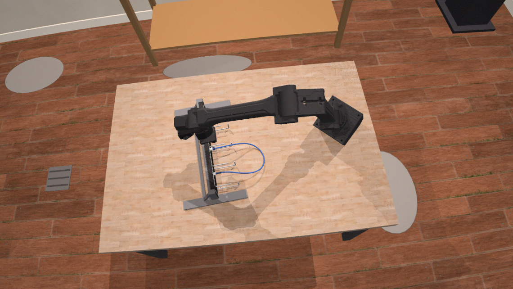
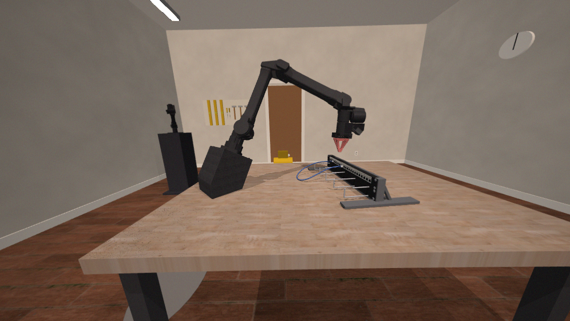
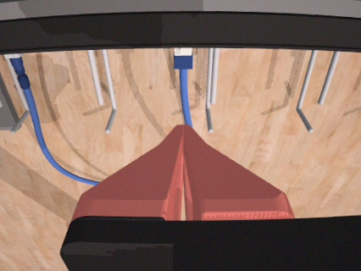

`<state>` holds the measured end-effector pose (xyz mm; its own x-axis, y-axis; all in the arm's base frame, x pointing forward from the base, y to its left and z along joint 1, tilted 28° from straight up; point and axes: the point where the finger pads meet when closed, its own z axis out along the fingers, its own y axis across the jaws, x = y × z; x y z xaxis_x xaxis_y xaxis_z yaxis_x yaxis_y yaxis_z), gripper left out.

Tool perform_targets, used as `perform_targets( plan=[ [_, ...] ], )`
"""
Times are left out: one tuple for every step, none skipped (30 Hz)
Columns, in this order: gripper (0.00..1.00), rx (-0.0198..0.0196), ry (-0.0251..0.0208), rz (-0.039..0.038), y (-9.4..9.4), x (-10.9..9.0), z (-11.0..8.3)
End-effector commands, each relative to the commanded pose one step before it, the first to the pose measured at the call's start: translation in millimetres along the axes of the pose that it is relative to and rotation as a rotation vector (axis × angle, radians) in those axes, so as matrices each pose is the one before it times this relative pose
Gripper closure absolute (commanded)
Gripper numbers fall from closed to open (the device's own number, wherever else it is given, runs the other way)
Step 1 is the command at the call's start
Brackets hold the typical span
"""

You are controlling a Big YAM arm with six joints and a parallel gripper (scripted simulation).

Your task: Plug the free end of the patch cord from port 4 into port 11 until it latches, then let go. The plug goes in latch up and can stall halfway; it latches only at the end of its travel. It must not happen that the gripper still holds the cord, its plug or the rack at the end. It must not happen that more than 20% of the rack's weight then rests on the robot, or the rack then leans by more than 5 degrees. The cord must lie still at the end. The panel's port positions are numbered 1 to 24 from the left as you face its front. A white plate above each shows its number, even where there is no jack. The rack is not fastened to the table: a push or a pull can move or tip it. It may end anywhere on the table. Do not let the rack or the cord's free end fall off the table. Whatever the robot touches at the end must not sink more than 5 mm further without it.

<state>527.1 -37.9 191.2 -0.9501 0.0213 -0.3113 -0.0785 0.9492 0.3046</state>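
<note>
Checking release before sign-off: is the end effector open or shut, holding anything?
Shut, holding nothing. In the wrist view the red fingers meet with no gap; the end effector hangs above the rack, apart from the blue cord.

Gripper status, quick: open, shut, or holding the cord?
Gripper: shut, red fingers pressed together, holding nothing. It hangs above the rack, apart from the blue patch cord.

The blue patch cord (image 3: 35, 124) loops over the wood in front of the dark rack (image 2: 360, 175), both plugs seated in the panel. One plug (image 3: 183, 60) sits just beyond the closed red fingers (nothing between them); the other lies far to their left.
</note>
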Motion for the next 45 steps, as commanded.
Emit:
perform_targets(
  plan=[
    [1.0, 0.0022, -0.01131, 0.00935, -8.49, -6.28, -3.16],
    [1.0, -0.00012, 0.00082, 0.00061, -0.09, 0.39, 0.25],
    [1.0, -0.00012, 0.00082, 0.00061, -0.09, 0.39, 0.25],
    [1.0, -0.00012, 0.00081, 0.00061, -0.09, 0.39, 0.24],
    [1.0, -0.00012, 0.00081, 0.00061, -0.09, 0.39, 0.24],
    [1.0, -0.00012, 0.00081, 0.00061, -0.09, 0.38, 0.24],
    [1.0, -0.00012, 0.00081, 0.00061, -0.09, 0.38, 0.24],
    [1.0, 0.0, 0.0, 0.0, 0.0, 0.0, 0.0],
    [1.0, 0.0, 0.0, 0.0, 0.0, 0.0, 0.0],
    [1.0, -0.00012, 0.0008, 0.00062, -0.09, 0.38, 0.24],
    [1.0, -0.00011, 0.0008, 0.00062, -0.09, 0.38, 0.24],
    [1.0, -0.00011, 0.0008, 0.00062, -0.1, 0.38, 0.24],
    [1.0, -0.00011, 0.0008, 0.00062, -0.1, 0.38, 0.24],
    [1.0, -0.00011, 0.00079, 0.00062, -0.1, 0.38, 0.24],
    [1.0, -0.00011, 0.00079, 0.00062, -0.1, 0.38, 0.23],
    [1.0, -0.0001, 0.00079, 0.00062, -0.1, 0.38, 0.23],
    [1.0, -0.0001, 0.00079, 0.00062, -0.1, 0.38, 0.23],
    [1.0, -0.0001, 0.00079, 0.00062, -0.1, 0.38, 0.23],
    [1.0, -0.0001, 0.00079, 0.00062, -0.1, 0.38, 0.23],
    [1.0, -0.00009, 0.0007, 0.00058, -0.09, 0.34, 0.2],
    [1.0, -0.00007, 0.00061, 0.00055, -0.09, 0.3, 0.17],
    [1.0, -0.00006, 0.00054, 0.00052, -0.09, 0.26, 0.15],
    [1.0, -0.00005, 0.00047, 0.00049, -0.08, 0.23, 0.13],
    [1.0, -0.00004, 0.00042, 0.00047, -0.08, 0.2, 0.11],
    [1.0, 0.0, 0.0, 0.0, 0.0, 0.0, 0.0],
    [1.0, 0.0, 0.0, 0.0, 0.0, 0.0, 0.0],
    [1.0, -0.00003, 0.00037, 0.00045, -0.08, 0.18, 0.09],
    [1.0, -0.00002, 0.00033, 0.00044, -0.07, 0.16, 0.08],
    [1.0, -0.00002, 0.0003, 0.00042, -0.07, 0.15, 0.07],
    [1.0, -0.00001, 0.00027, 0.00041, -0.07, 0.13, 0.06],
    [1.0, -0.00001, 0.00024, 0.0004, -0.07, 0.12, 0.05],
    [1.0, 0.0, 0.00022, 0.00039, -0.07, 0.11, 0.04],
    [1.0, 0.00001, 0.00018, 0.00038, -0.07, 0.09, 0.03],
    [1.0, 0.00003, 0.00013, 0.00035, -0.06, 0.07, 0.01],
    [1.0, 0.00016, -0.00069, 0.00002, -0.02, -0.31, -0.27],
    [1.0, 0.00035, -0.00176, -0.00041, 0.04, -0.81, -0.64],
    [1.0, 0.00044, -0.0023, -0.00062, 0.08, -1.07, -0.82],
    [1.0, 0.00043, -0.00225, -0.0006, 0.08, -1.04, -0.81],
    [1.0, 0.00041, -0.00212, -0.00055, 0.07, -0.97, -0.77],
    [1.0, 0.00039, -0.00201, -0.00051, 0.06, -0.92, -0.73],
    [1.0, 0.00037, -0.00191, -0.00047, 0.06, -0.87, -0.69],
    [1.0, 0.0, 0.0, 0.0, 0.0, 0.0, 0.0],
    [1.0, 0.0, 0.0, 0.0, 0.0, 0.0, 0.0],
    [1.0, 0.00035, -0.00183, -0.00043, 0.05, -0.84, -0.67],
    [1.0, 0.00034, -0.00176, -0.0004, 0.05, -0.8, -0.64]
  ],
)
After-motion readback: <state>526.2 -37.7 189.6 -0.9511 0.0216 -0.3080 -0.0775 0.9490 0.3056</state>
